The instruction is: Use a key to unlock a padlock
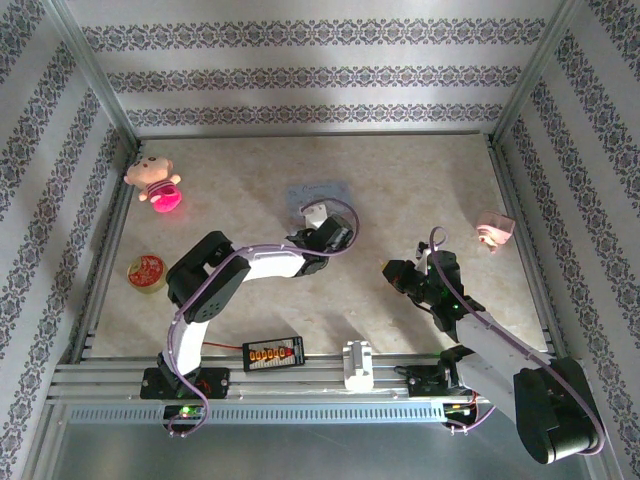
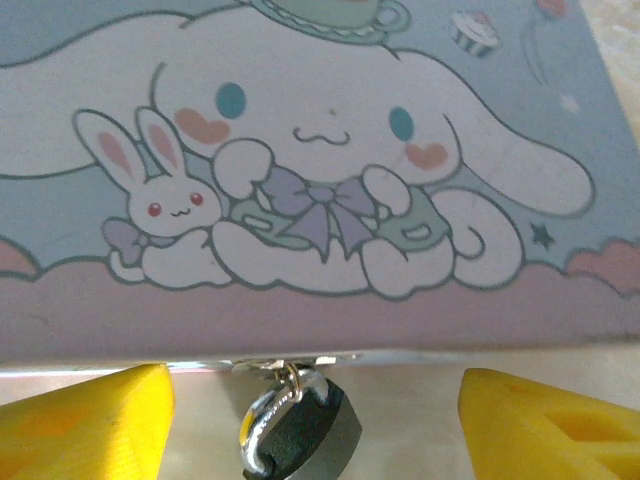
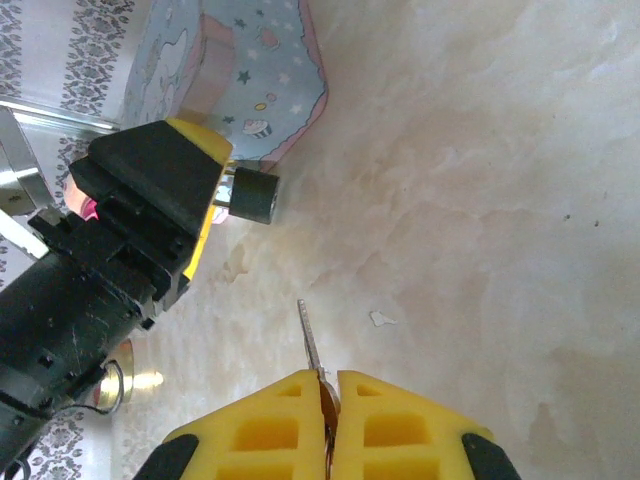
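Top view: left gripper (image 1: 316, 214) covers roughly the near half of the pale blue cartoon tin (image 1: 330, 190); the tin's far half is clear.

Left wrist view: padlock (image 2: 300, 435) body cut by the bottom edge. Tin lid runs off the top and left edges. Focus soft throughout.

Right wrist view: key (image 3: 310, 335) head buried between the pressed-together fingers (image 3: 270, 425) of the right gripper (image 3: 328, 385), blade alone out. Padlock half hidden behind a left gripper finger.

Mid-table, toward the far side: tin box (image 1: 318, 192); off its near edge, padlock (image 2: 305, 435), between the spread fingers of the left gripper (image 1: 316, 218). Right of these and nearer: right gripper (image 3: 328, 385), key (image 3: 310, 335) pinched in it. Far left: doll (image 1: 154, 181); before it, disc (image 1: 146, 272).
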